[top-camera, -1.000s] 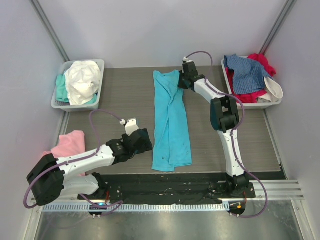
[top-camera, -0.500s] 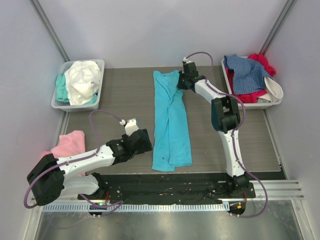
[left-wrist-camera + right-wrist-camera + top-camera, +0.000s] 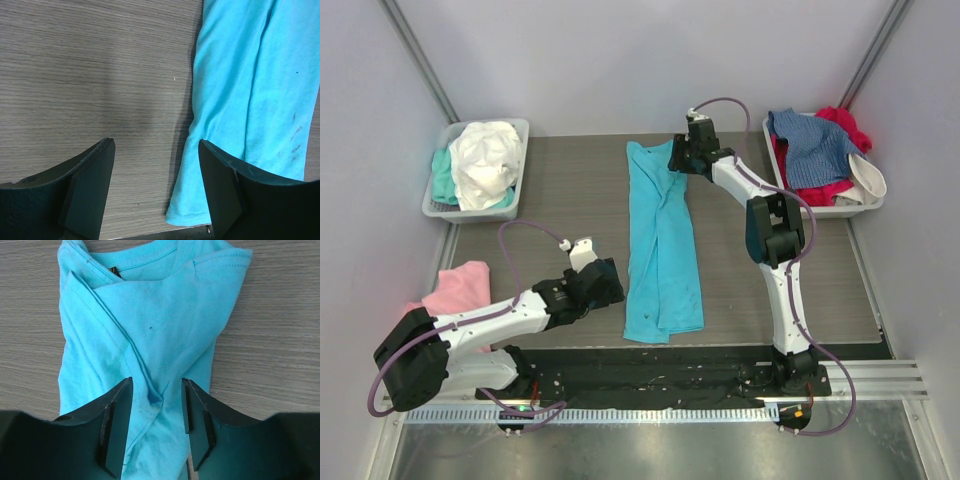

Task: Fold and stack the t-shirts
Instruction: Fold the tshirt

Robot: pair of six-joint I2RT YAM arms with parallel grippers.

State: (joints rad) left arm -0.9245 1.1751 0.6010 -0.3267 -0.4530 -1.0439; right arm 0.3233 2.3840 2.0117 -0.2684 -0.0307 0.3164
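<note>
Turquoise t-shirt [image 3: 150, 315] lies beneath the right pincer [image 3: 156, 382], jaws parted. Left pincer [image 3: 156, 145], parted too, should pinch the hem [image 3: 187, 216] alongside it squarely.

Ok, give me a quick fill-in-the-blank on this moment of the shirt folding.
1. The long folded t-shirt is ___ in colour.
2. The right gripper stands over that shirt's ___ end.
3. The mint t-shirt lies in the tray on the ___.
4. The left gripper has its jaws ___, with nothing between them.

Missing words: turquoise; collar; left; open.
</note>
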